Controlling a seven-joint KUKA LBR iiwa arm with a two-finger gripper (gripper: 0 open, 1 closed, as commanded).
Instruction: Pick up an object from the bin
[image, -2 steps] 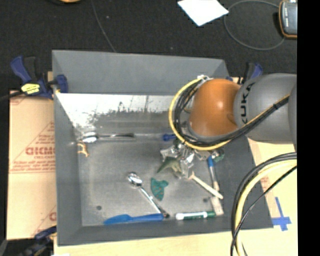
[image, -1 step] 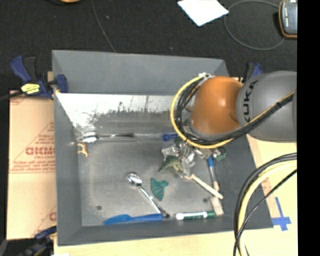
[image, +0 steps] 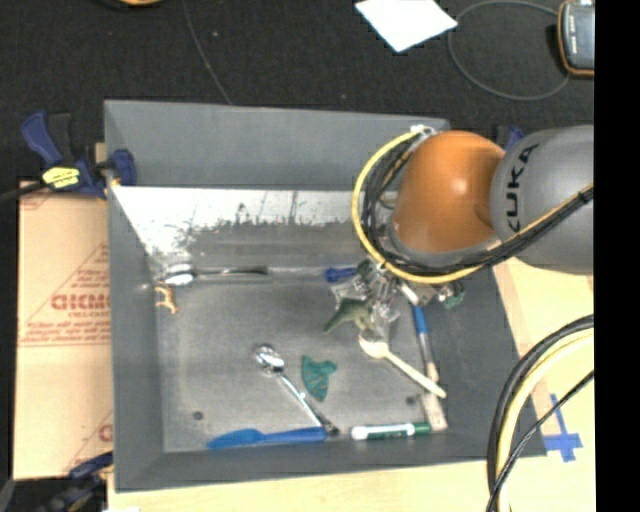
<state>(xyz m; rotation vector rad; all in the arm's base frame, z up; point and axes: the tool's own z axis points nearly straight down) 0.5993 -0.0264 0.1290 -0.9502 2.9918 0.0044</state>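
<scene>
Because the gripper (image: 375, 300), apart or together one cannot tell, sits beside the green piece (image: 343, 316) right of centre, it should grasp squarely, avoiding the white spoon (image: 400, 362).

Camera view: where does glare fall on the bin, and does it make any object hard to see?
In the camera view, glare whitens the bin's far wall; the metal spoon at its foot nearly blends into that shine; around the gripper the floor is evenly lit, without hard shadows.
</scene>
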